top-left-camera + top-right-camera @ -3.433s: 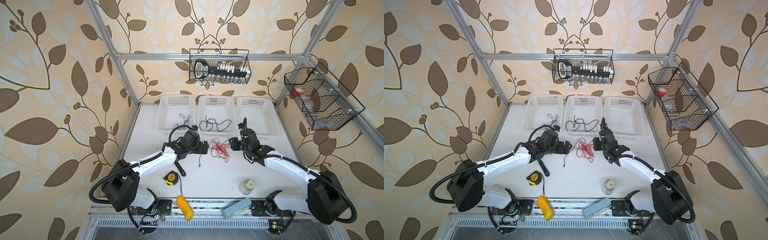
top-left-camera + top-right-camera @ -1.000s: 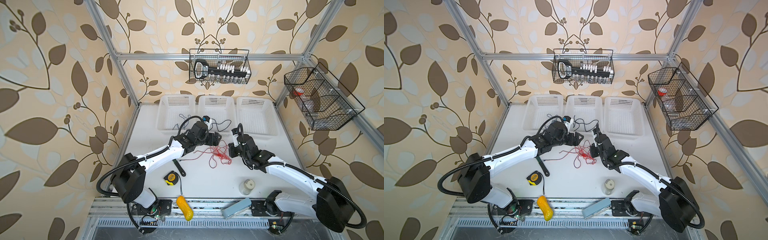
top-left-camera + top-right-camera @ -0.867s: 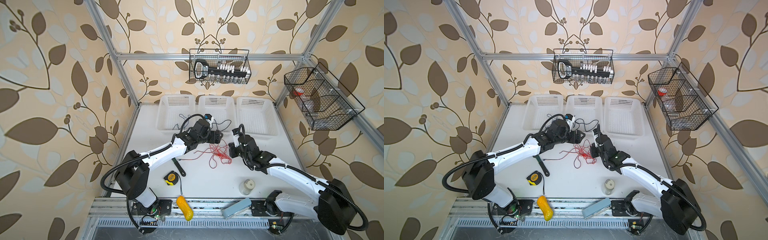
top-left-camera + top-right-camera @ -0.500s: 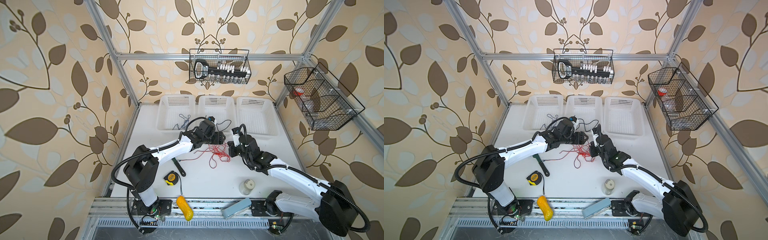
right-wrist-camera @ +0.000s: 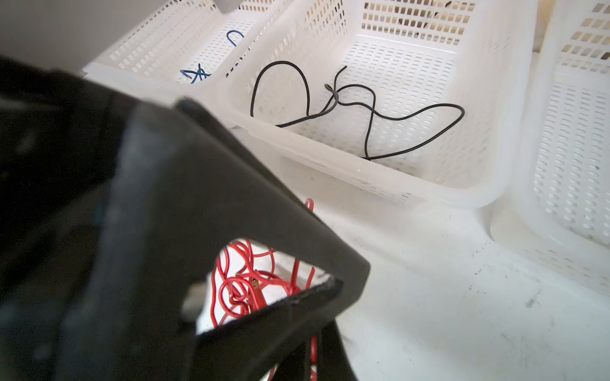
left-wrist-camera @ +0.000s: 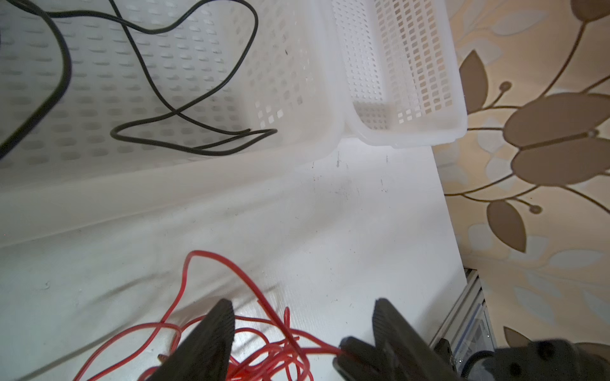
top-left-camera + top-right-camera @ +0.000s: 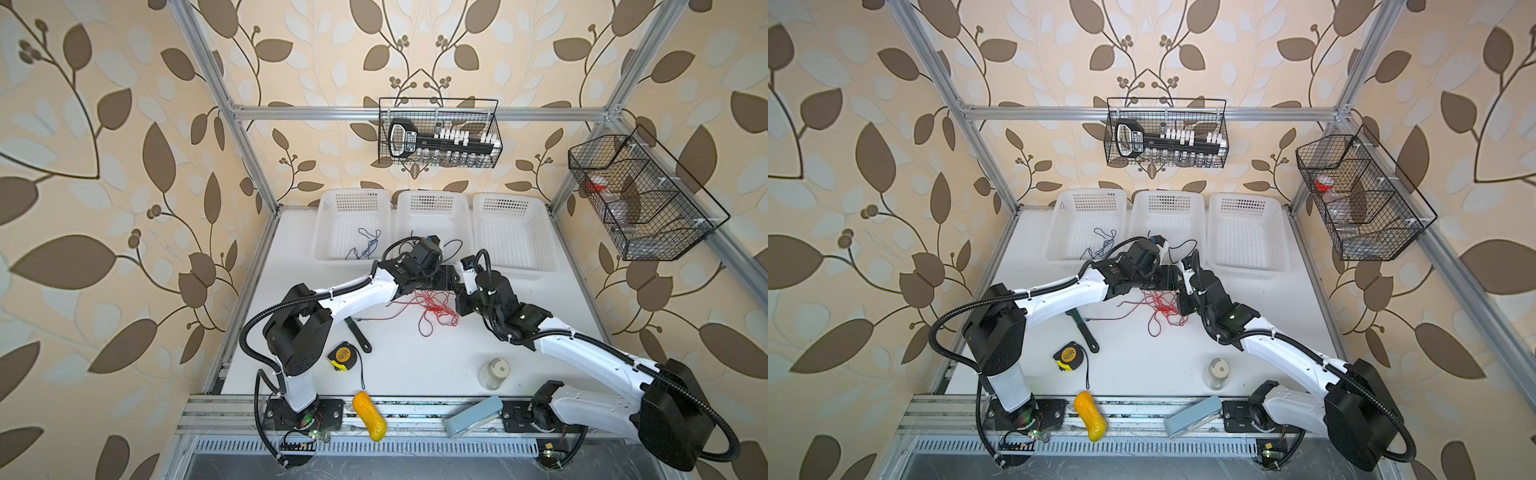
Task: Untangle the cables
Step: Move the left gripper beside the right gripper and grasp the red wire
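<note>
Red cable (image 7: 434, 309): tangled heap, centre of frame, just below both grippers; we log left gripper (image 6: 302, 308) poised over it, jaws part-open astride its strands, gripping nothing; right gripper (image 6: 346, 353) pinched shut on one strand.

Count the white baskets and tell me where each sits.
3, in a row along the back edge: the left basket holds the blue cable, the middle basket the black cable, the right basket shows no cable. None seems hidden.
</note>
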Action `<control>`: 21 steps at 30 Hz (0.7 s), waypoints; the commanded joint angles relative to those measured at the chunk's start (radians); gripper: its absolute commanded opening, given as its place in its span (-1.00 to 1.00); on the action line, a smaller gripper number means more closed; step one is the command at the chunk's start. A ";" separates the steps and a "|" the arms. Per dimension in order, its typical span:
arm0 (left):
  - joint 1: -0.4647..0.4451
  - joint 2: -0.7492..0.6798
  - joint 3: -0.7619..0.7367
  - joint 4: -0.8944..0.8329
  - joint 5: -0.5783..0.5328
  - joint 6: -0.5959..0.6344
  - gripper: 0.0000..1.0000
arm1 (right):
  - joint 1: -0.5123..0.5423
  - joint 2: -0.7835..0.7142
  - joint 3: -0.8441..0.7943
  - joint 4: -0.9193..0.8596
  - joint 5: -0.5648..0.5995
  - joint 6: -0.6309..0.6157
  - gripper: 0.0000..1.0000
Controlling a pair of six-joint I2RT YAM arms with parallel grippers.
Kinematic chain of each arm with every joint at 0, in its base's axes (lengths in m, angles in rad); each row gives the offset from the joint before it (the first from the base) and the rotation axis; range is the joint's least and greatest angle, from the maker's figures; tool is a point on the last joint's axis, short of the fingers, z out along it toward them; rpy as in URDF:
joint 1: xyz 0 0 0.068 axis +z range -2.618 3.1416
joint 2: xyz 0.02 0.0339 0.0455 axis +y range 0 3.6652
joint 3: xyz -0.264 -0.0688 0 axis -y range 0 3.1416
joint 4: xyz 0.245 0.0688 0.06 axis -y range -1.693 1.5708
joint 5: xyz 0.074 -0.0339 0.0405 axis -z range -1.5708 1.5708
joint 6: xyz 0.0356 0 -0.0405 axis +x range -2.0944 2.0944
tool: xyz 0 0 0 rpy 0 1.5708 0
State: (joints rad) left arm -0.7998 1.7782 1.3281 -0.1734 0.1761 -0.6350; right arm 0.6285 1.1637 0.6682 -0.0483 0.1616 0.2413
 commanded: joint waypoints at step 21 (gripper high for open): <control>-0.018 0.062 0.028 0.003 0.058 -0.038 -0.05 | 0.007 -0.081 -0.043 0.122 0.022 -0.005 -1.00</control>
State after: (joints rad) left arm -0.7990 1.8332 1.3361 -0.1532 0.2016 -0.6788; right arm 0.6285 1.1130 0.6243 -0.0303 0.1761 0.2417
